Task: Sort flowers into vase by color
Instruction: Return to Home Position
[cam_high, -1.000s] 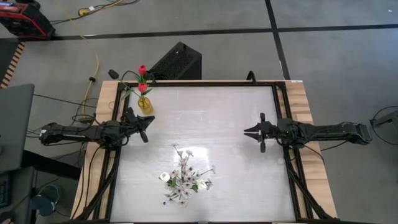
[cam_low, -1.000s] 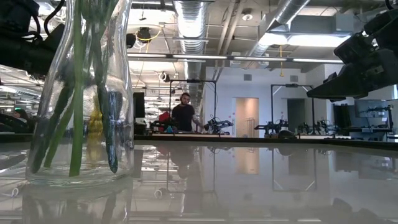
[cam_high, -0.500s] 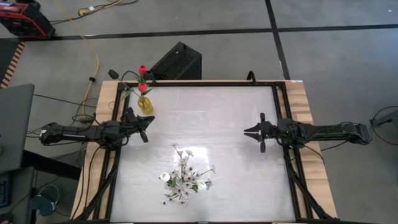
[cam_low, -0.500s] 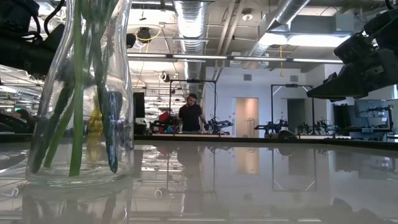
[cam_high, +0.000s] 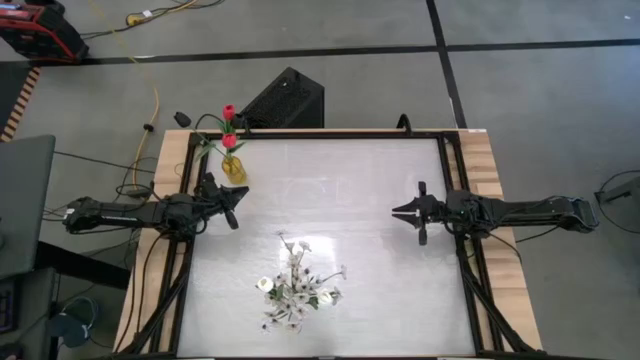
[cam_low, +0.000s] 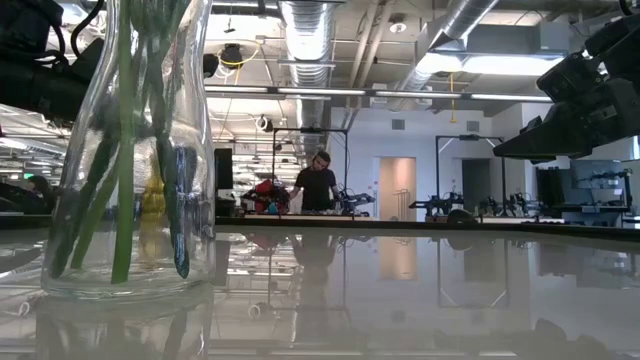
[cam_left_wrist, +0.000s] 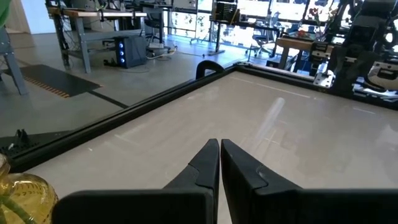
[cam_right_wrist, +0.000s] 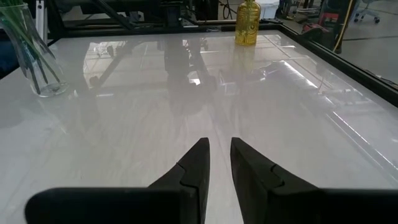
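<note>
Two red tulips (cam_high: 229, 127) stand in a small yellow vase (cam_high: 234, 171) at the table's far left corner. White tulips and sprigs of tiny white blossoms (cam_high: 295, 290) stand in a clear glass vase (cam_low: 130, 150) near the front edge, their green stems (cam_right_wrist: 28, 43) inside the glass. My left gripper (cam_high: 236, 208) hovers at the left side, just in front of the yellow vase (cam_left_wrist: 25, 196), shut and holding nothing (cam_left_wrist: 219, 144). My right gripper (cam_high: 396, 211) hovers at the right side, narrowly open, with nothing between its fingers (cam_right_wrist: 219, 142).
A black frame rail (cam_high: 330, 133) runs around the white tabletop, with wooden edges outside it. A black box (cam_high: 285, 98) sits on the floor beyond the far edge. The middle of the table (cam_high: 330, 200) is bare. A person (cam_low: 320, 185) stands in the room behind.
Both arms and the flowers have kept still. The person in the room behind has stepped a little to the right.
</note>
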